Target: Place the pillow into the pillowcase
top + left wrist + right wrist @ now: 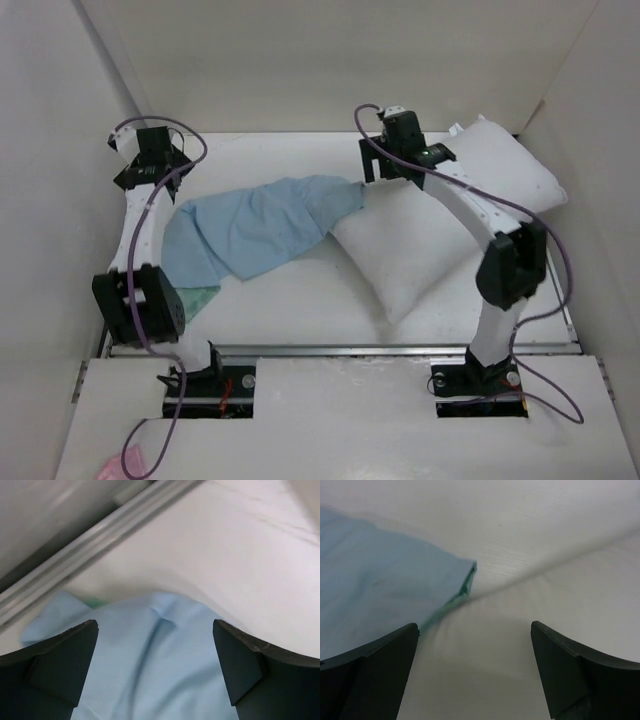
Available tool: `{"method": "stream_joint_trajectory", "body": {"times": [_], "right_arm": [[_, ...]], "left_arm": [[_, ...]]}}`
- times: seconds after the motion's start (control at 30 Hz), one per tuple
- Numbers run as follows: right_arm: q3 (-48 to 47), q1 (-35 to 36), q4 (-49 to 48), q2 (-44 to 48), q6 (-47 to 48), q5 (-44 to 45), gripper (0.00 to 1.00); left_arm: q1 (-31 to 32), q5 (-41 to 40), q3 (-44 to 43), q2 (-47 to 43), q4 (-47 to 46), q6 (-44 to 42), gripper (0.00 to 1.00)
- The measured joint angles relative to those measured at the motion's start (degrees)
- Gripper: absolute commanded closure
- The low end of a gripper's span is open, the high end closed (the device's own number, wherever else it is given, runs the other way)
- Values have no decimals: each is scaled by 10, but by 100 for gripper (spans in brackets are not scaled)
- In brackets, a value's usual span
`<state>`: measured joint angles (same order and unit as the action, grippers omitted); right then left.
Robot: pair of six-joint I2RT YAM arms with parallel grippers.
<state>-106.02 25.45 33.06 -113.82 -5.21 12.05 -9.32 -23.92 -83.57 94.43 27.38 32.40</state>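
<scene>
Top external view: both tools spread wide and empty, with the pillow outside the pillowcase.
Left tool hangs with jaws fully apart above the pillowcase's far-left end, gripping nothing. Right tool, equally open, hovers where the pillowcase's right corner meets the pillow. The pillow lies diagonally across the right half of the surface. The crumpled pillowcase lies pale-blue side up at left-centre.
</scene>
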Motion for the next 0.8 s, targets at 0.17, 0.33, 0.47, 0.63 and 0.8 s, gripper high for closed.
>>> {"method": "stream_joint_trajectory", "body": {"times": [0.17,0.33,0.47,0.63,0.8], "right_arm": [[153,-8,-10,221,5,7,1],[276,-12,-12,323,5,-14,1],[314,-12,-22,243,8,-53,1],[283,-12,-82,132,10,-64,77],[293,-14,-107,151,-47,-24,100]], "left_arm": [[71,81,65,-147,-76,-12,0],[174,132,68,-97,-116,-30,0],[221,178,70,3,-115,-38,0],[237,188,79,50,-104,-40,0],[257,176,58,79,-106,-40,0]]}}
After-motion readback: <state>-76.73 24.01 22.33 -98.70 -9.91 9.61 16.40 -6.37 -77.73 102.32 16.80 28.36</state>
